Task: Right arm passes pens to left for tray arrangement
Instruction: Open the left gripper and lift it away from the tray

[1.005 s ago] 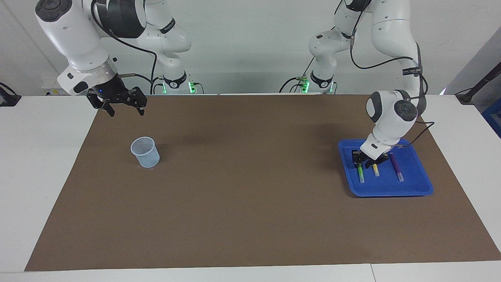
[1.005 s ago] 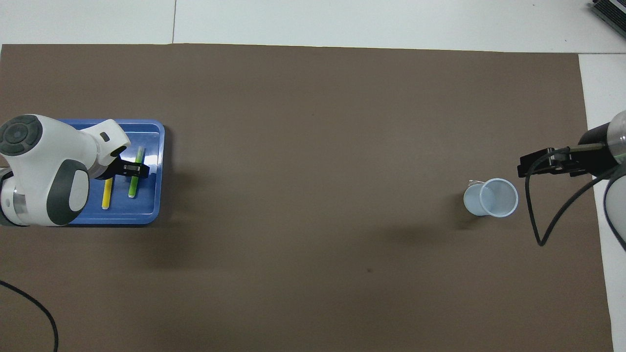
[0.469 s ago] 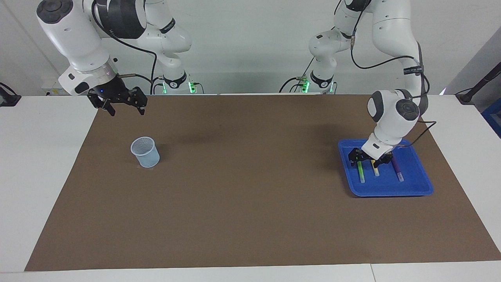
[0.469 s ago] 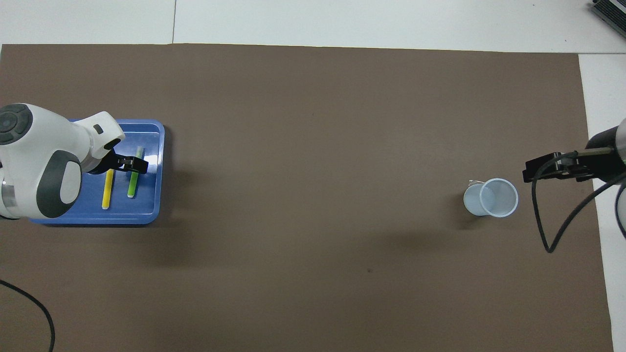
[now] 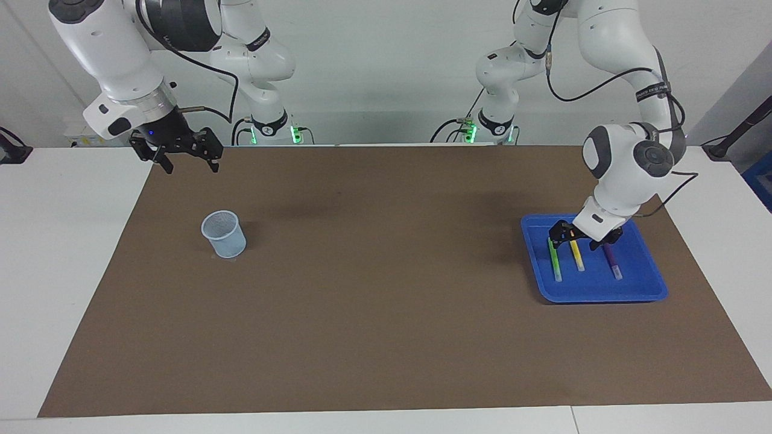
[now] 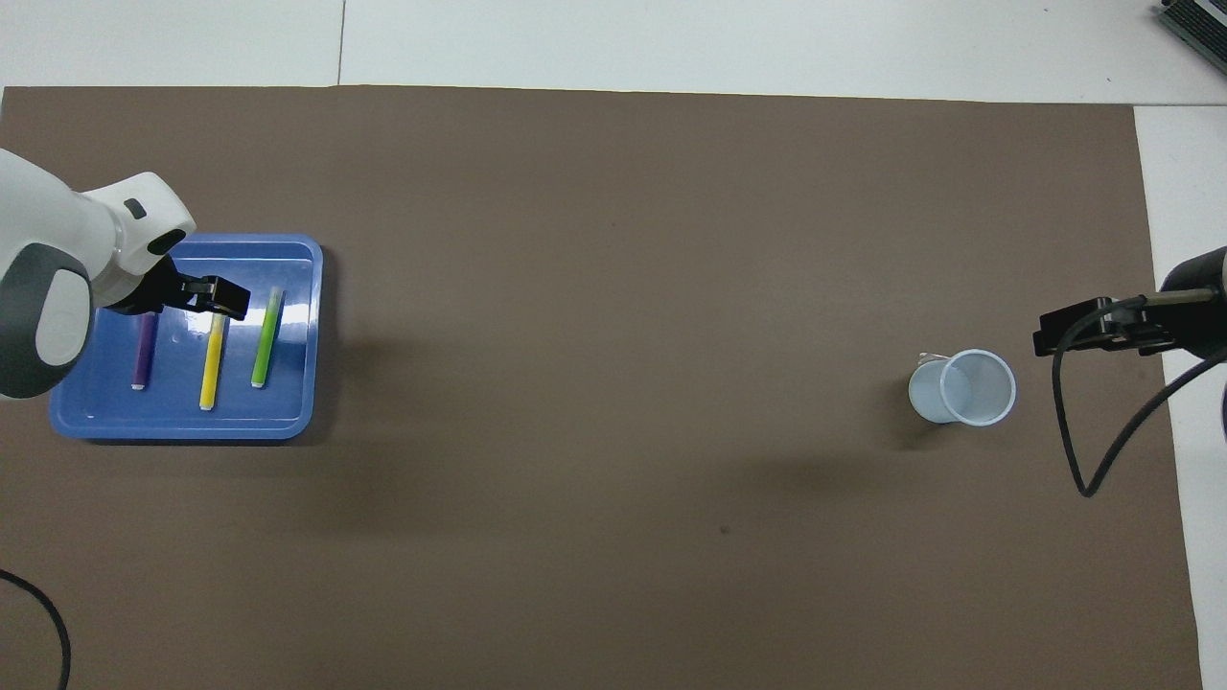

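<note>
The blue tray [image 5: 603,295] lies at the left arm's end of the table and also shows in the overhead view [image 6: 182,428]. In it the green pen [image 5: 555,264], yellow pen [image 5: 578,257] and purple pen [image 5: 613,261] lie side by side, parallel and apart. They also show from above: purple, yellow [image 6: 210,372], green. My left gripper [image 5: 579,241] hangs open and empty above the pens' ends farther from the robots. My right gripper [image 5: 189,164] is open and empty in the air near the mat's side edge.
A small pale blue mesh cup [image 5: 224,234] stands upright on the brown mat [image 5: 374,289] toward the right arm's end; it looks empty from above [image 6: 963,386]. The right arm's black cable [image 6: 1083,460] loops down beside the cup.
My left gripper has lifted off the green pen and drawn back over the tray, uncovering more of the pens. My right gripper has drifted slightly away from the cup.
</note>
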You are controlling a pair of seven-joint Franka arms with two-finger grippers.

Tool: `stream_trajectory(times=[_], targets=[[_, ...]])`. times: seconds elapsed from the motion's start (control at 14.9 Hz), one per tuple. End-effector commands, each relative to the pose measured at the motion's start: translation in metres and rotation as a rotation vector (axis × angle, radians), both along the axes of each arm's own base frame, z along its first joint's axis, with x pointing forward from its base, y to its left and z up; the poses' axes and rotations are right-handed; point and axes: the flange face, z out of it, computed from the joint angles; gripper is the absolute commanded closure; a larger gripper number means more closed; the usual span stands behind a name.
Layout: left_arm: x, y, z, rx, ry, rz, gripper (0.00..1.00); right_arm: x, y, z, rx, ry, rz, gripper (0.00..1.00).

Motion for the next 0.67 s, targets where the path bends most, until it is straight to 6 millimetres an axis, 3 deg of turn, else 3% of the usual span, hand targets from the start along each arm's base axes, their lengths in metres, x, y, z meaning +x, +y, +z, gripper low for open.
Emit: stream_trajectory(times=[0.0,0.27,0.6], targets=[[-0.005,-0.007,0.051,0.031,-0.012,0.011,0.00,-0.004,-0.003,0.004,-0.011,-0.001,0.013,0.00],[-0.006,-0.016,0.101,0.012,-0.020,0.033,0.00,-0.004,-0.003,0.004,-0.006,-0.001,0.013,0.00],[-0.031,-0.017,0.148,0.040,-0.058,0.048,0.00,-0.004,-0.003,0.004,-0.006,-0.001,0.013,0.00]])
